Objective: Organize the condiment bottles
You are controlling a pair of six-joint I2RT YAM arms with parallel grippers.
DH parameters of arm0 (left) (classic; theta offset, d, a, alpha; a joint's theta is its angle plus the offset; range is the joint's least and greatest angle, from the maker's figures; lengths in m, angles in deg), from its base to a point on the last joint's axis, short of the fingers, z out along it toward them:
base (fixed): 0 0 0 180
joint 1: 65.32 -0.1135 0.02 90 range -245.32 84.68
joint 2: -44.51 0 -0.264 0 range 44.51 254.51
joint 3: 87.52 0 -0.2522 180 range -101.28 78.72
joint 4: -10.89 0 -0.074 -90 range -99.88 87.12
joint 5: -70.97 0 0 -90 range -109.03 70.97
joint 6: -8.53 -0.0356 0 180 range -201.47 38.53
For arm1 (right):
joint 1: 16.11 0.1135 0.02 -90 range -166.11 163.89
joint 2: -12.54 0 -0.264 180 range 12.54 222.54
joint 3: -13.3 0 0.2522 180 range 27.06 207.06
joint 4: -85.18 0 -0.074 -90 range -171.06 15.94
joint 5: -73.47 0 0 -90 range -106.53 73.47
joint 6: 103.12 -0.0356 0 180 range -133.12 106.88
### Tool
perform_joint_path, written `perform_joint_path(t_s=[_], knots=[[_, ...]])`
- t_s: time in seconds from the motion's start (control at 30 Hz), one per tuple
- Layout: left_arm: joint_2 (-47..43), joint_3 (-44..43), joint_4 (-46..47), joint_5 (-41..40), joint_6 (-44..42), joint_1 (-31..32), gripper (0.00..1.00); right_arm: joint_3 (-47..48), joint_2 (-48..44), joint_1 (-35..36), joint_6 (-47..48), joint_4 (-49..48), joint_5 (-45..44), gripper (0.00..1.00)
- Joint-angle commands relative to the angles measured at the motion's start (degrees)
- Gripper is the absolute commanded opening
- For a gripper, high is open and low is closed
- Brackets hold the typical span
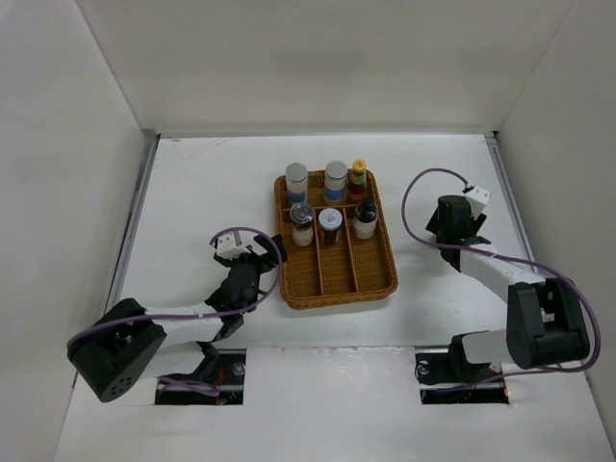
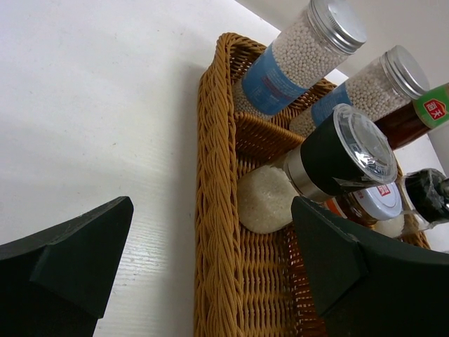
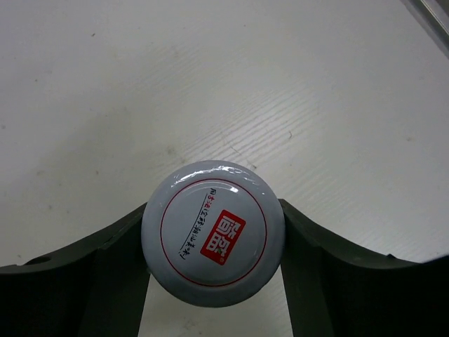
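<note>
Six condiment bottles stand in the far half of the brown wicker tray (image 1: 371, 279). At the back are two silver-lidded jars (image 1: 296, 179) (image 1: 335, 177) and the red sauce bottle (image 1: 358, 176). In front of them are a dark-lidded jar (image 1: 302, 224), a white-lidded jar (image 1: 330, 225) and another dark-lidded jar (image 1: 365, 218). My left gripper (image 1: 248, 272) is open and empty, its jaws either side of the tray's left rim (image 2: 214, 232). My right gripper (image 1: 452, 219), right of the tray, is shut on a white-lidded jar (image 3: 212, 232), seen from above between its fingers (image 3: 105, 274).
White walls enclose the table on three sides. The near halves of the tray's compartments hold nothing. In the left wrist view the dark-lidded jar (image 2: 337, 158) stands just beyond my right finger (image 2: 337, 260). The arms' bases are at the near edge.
</note>
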Motion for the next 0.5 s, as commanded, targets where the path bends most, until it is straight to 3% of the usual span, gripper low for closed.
perform_joint_path(t_s=[0.0,0.1,0.27,0.47], knots=[[-0.49,-1.32,2.9,0.52,0.74,-0.22,1.0,0.74,-5.56,1.58,-0.49,-7.89,-1.38,0.53],[0.12,-1.32,3.08,0.52,0.74,-0.57,1.0,-0.59,-15.38,9.73,2.83,-6.24,-5.42,0.51],[0.48,-1.67,2.82,1.13,0.74,-0.84,1.0,1.43,-25.25,26.16,3.29,2.99,-3.94,0.51],[-2.24,-1.5,2.2,0.52,0.65,-2.59,1.0,6.34,-18.78,45.69,0.12,0.38,-2.88,0.52]])
